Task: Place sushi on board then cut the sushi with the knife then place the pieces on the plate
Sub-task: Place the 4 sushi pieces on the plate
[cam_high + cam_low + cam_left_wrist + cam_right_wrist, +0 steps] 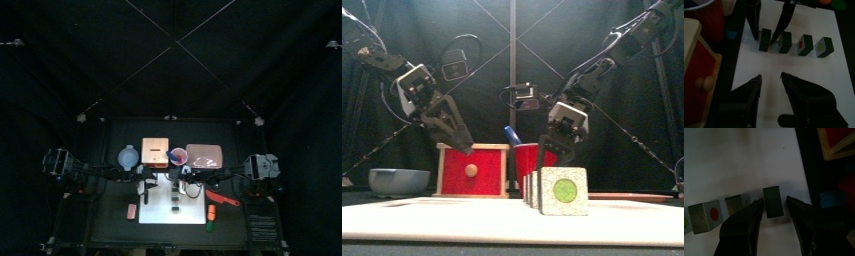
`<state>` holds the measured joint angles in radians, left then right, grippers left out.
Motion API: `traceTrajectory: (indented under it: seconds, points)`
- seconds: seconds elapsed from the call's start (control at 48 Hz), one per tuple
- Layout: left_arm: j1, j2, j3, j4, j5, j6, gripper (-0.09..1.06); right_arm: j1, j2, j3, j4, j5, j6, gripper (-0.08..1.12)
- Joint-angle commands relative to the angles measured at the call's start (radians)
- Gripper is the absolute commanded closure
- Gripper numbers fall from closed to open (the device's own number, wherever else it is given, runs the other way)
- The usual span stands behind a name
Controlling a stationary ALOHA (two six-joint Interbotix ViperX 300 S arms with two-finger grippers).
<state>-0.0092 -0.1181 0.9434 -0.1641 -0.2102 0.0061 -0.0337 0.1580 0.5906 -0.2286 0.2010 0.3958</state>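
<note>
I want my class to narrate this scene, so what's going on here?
Four sushi pieces stand apart in a row on the board. The right gripper straddles the end piece with open jaws and has not yet lifted it. The left gripper hangs open above the board, holding nothing. A blue knife sits in the cup, and the plate waits behind.
</note>
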Motion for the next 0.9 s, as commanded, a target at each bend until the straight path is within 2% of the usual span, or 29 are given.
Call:
traceTrajectory:
  seconds: [0.021, 0.167, 0.375, 0.604, 0.75, 0.896]
  points:
    - [0.003, -0.008, -0.009, 0.003, -0.008, 0.000, 0.20, 0.000, -0.046, -0.018, 0.000, -0.003, 0.000, 0.41]
    - [0.005, -0.008, -0.009, 0.002, -0.009, -0.002, 0.20, -0.006, -0.104, 0.014, 0.017, 0.018, 0.003, 0.52]
    - [0.005, -0.006, -0.009, 0.002, -0.008, -0.002, 0.20, -0.054, -0.285, 0.115, 0.060, 0.063, 0.003, 0.52]
    - [0.005, -0.005, -0.009, 0.003, -0.009, 0.000, 0.20, -0.196, -0.436, 0.213, 0.060, 0.130, 0.003, 0.52]
    - [0.008, -0.005, -0.009, 0.002, -0.009, -0.002, 0.20, -0.316, -0.422, 0.225, 0.081, 0.115, 0.005, 0.52]
    - [0.009, -0.005, -0.009, 0.002, -0.009, -0.002, 0.20, -0.410, -0.348, 0.221, 0.095, 0.091, 0.002, 0.52]
